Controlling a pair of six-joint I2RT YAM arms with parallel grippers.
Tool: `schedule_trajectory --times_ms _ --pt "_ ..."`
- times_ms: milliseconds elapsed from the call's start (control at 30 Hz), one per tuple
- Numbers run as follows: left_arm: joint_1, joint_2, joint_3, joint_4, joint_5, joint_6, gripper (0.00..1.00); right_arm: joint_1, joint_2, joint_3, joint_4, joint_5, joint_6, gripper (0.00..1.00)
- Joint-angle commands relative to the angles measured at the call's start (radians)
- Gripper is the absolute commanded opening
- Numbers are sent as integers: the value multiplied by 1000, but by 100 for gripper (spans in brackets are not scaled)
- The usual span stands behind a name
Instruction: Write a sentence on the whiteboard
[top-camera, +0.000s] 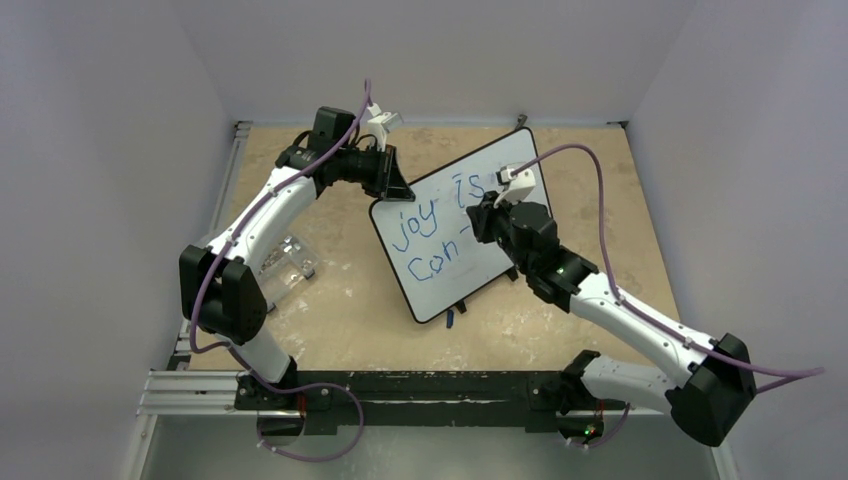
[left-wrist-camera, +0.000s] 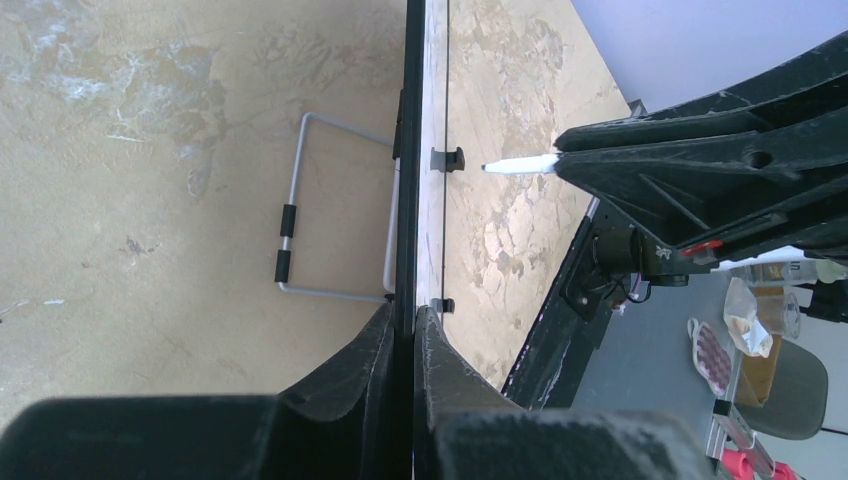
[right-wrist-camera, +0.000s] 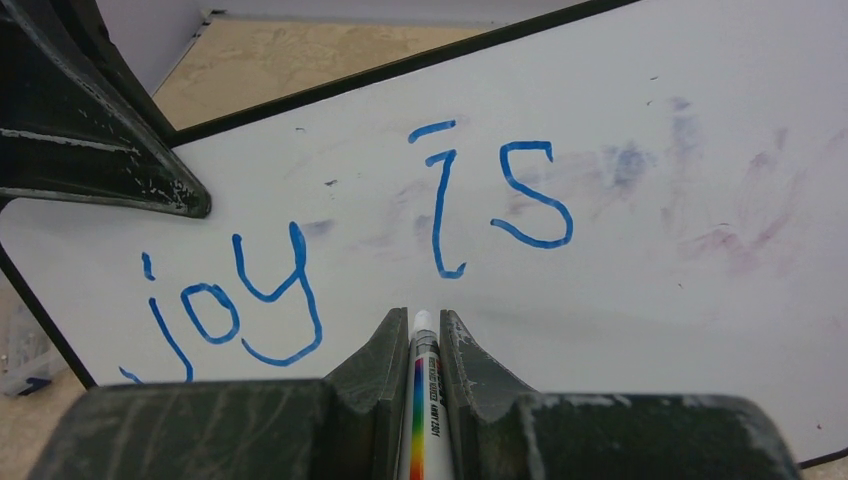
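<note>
The whiteboard (top-camera: 450, 295) stands tilted in the middle of the table, black-framed. On it the sentence (top-camera: 430, 225) reads "joy is" in blue, with "con-" on the line below. My left gripper (top-camera: 392, 185) is shut on the board's top left edge. In the left wrist view its jaws (left-wrist-camera: 412, 312) pinch the frame (left-wrist-camera: 409, 150) edge-on. My right gripper (top-camera: 480, 215) is shut on a white marker (right-wrist-camera: 424, 400) with a rainbow stripe. The marker's tip points at the board just below the "is" (right-wrist-camera: 437, 215). Faint purple smudges show to the right of the words.
A clear plastic container (top-camera: 285, 262) lies left of the board. A small blue cap (top-camera: 451, 320) sits on the table by the board's near corner. Behind the board is its wire stand (left-wrist-camera: 295, 220). A black rail (top-camera: 400, 390) runs along the front edge.
</note>
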Motion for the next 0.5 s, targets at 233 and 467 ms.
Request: schedule_trajectory --times_ms 233,467 --pt "-6 -51 12 17 -51 65 0 -5 99 79 37 -17 -14 0" --pt "-6 -55 10 18 -52 63 0 -5 122 65 38 -11 -2 0"
